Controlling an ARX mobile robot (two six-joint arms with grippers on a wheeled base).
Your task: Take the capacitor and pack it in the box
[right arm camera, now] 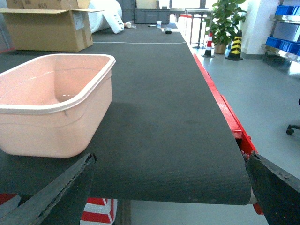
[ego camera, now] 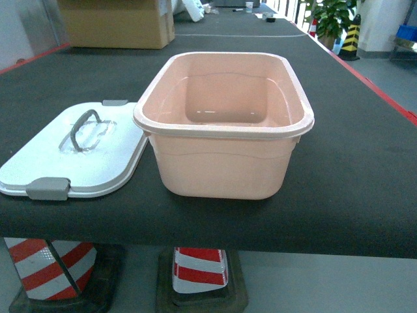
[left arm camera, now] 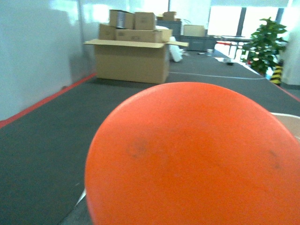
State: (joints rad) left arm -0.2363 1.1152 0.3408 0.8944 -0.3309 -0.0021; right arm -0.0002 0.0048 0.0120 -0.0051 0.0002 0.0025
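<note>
Right pincer (right arm camera: 168, 187) gapes wide and bare, box (right arm camera: 51, 108) just beyond, leftward.

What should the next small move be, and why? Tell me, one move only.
Probably swing the left arm rightward toward the pink tub. An orange rounded object fills the left wrist view, possibly held, though its tool is hidden. The tub sits open and empty, its lid lying beside it, and the right tool is open, holding nothing.
</note>
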